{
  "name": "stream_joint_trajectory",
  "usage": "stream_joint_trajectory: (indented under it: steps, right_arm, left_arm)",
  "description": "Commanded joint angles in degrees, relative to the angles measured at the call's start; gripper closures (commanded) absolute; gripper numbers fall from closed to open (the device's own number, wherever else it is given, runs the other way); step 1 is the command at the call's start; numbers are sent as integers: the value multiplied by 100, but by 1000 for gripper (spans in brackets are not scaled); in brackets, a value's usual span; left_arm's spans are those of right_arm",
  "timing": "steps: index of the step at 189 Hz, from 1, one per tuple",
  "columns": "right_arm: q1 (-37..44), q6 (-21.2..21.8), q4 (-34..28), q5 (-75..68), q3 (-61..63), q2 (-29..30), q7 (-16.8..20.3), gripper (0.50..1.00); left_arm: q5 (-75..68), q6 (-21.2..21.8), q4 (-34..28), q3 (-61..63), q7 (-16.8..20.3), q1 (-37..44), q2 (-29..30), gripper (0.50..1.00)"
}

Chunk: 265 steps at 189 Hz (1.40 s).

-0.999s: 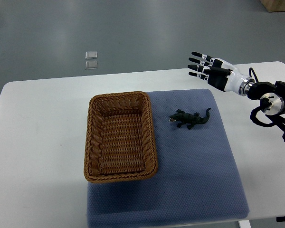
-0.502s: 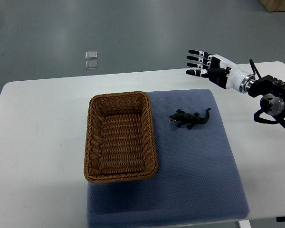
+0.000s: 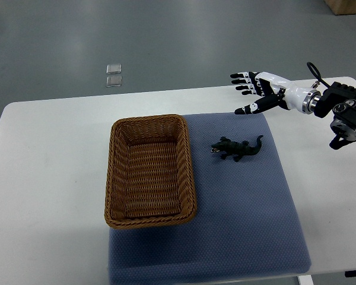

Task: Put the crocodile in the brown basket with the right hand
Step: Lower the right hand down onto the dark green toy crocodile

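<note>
Bench: white rounded bench [image 3: 53, 178] fills most of the frame.
Mat: blue-grey fabric mat [image 3: 243, 219] covers the right-centre of the bench.
Basket: brown woven wicker basket [image 3: 116, 178], rectangular, lies left of centre with its right part on the mat; nothing inside it.
Right hand: white-and-black robot hand [image 3: 258, 92] hovers at the upper right, fingers spread apart, holding nothing, up and right of the toy.
Crocodile: small dark green toy crocodile [image 3: 237, 148] lies on the mat, just right of the basket.
Progress: barely begun, judging by this; reaching, grasping, carrying and dropping all remain.
</note>
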State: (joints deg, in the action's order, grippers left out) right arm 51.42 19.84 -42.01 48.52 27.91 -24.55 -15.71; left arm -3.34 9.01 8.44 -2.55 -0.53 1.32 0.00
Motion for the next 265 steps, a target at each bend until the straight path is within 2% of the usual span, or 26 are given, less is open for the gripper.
stream_joint_trajectory:
  steps: [1, 24, 54, 108, 202, 265]
  right_arm:
    - [131, 2, -53, 712, -48, -120, -196, 574]
    - [175, 2, -211, 1836, -57, -243, -424, 574]
    - [202, 11, -255, 2487, -154, -313, -600, 574]
    - [228, -15, -545, 3155, -620, -498, -670, 574]
    - [342, -51, -659, 3252, -822, -173, -688, 574]
    - [123, -297, -439, 3296, -857, 144, -626, 574]
  left_arm:
    - [0, -4, 0, 0, 0, 0, 0, 500]
    - [0, -4, 0, 0, 0, 0, 0, 500]
    - [0, 4, 0, 0, 0, 0, 0, 500]
    - [0, -4, 0, 0, 0, 0, 0, 500]
    - [0, 4, 0, 0, 0, 0, 0, 500]
    - [0, 4, 0, 0, 0, 0, 0, 500]
